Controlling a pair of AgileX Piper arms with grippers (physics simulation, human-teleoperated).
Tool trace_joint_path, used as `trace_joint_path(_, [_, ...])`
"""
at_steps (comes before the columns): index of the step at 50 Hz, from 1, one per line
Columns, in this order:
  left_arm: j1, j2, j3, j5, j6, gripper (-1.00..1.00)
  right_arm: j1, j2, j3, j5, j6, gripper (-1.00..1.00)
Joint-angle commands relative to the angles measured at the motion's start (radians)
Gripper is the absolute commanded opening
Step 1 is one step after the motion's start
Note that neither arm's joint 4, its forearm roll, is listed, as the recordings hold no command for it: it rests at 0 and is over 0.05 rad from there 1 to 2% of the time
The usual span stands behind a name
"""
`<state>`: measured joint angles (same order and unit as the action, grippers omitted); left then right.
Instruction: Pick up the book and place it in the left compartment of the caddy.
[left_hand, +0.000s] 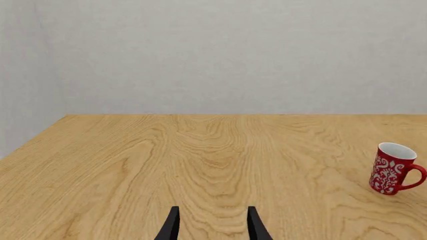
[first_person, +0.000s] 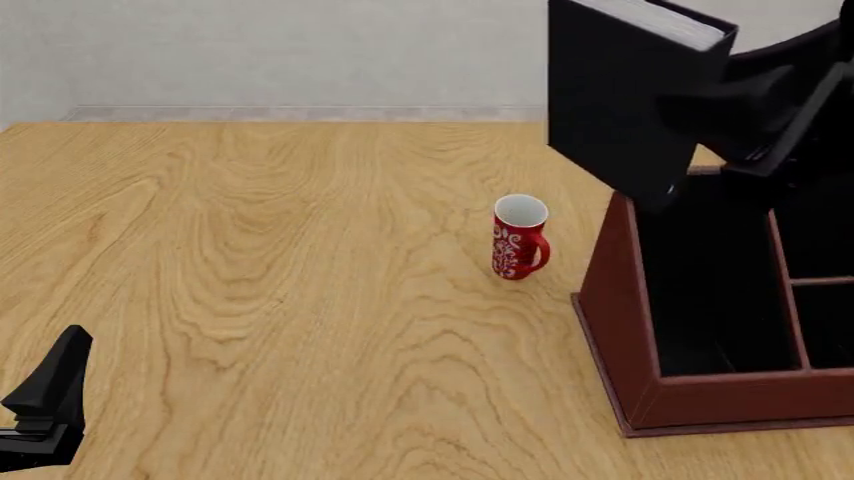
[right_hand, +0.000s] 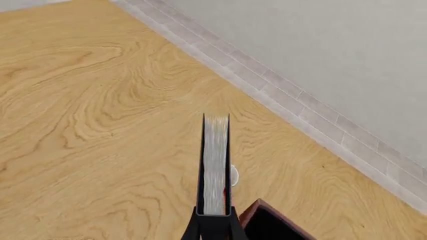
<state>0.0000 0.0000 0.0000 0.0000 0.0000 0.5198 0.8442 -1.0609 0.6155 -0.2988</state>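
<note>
The black book (first_person: 621, 100) hangs tilted in the air over the near-left corner of the dark red-brown caddy (first_person: 614, 290), above its long left compartment (first_person: 707, 300). My right gripper (first_person: 707, 105) is shut on the book from the right side. In the right wrist view the book (right_hand: 215, 165) shows edge-on with its grey-white pages between the fingers of the right gripper (right_hand: 215, 220), and a corner of the caddy (right_hand: 250, 212) lies below. My left gripper (left_hand: 212, 225) is open with nothing in it, low at the near-left table edge (first_person: 54, 390).
A red mug (first_person: 518, 238) with white pattern stands upright on the wooden table just left of the caddy, also visible from the left wrist (left_hand: 393, 170). The caddy's smaller split sections (first_person: 821, 320) lie to the right of the long one. A grey wall backs the table.
</note>
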Motion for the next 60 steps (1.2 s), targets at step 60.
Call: trace_joint_path(60, [0.0,0.0,0.0,0.0,0.0,1.0,-0.322,-0.344,0.218,0.104,0.09,-1.0])
